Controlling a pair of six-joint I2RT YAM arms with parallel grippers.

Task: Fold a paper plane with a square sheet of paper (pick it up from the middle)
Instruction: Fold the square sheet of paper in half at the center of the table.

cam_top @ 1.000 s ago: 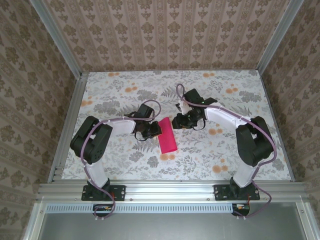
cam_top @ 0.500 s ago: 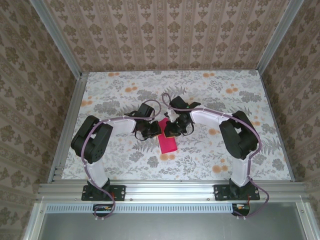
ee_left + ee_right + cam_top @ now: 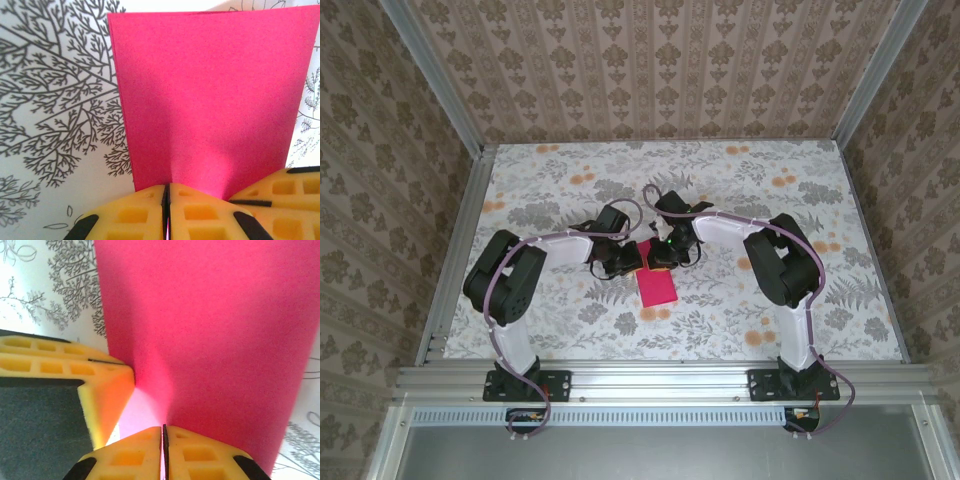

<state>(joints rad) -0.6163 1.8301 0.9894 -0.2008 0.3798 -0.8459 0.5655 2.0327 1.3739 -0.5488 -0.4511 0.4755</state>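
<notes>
**Both hands pinch the middle of the folded paper**

The thin magenta-red sheet of paper (image 3: 658, 285), folded into a long narrow rectangle, lies on the floral-patterned bench (image 3: 750, 300) near its middle, between the 2 arms. Its long axis runs from near to far and leans slightly left at the far end.

The left hand (image 3: 629, 262) reaches in from the left and the right hand (image 3: 661, 256) from the right. They meet just beside each other near the middle of the sheet.

In the left wrist view, the left hand's yellow fingers (image 3: 135, 210) are pressed together with the sheet's edge caught in the seam. In the right wrist view, the right hand's yellow fingers (image 3: 200, 455) are likewise closed on the sheet, which puckers into a small ridge at each grip.
</notes>
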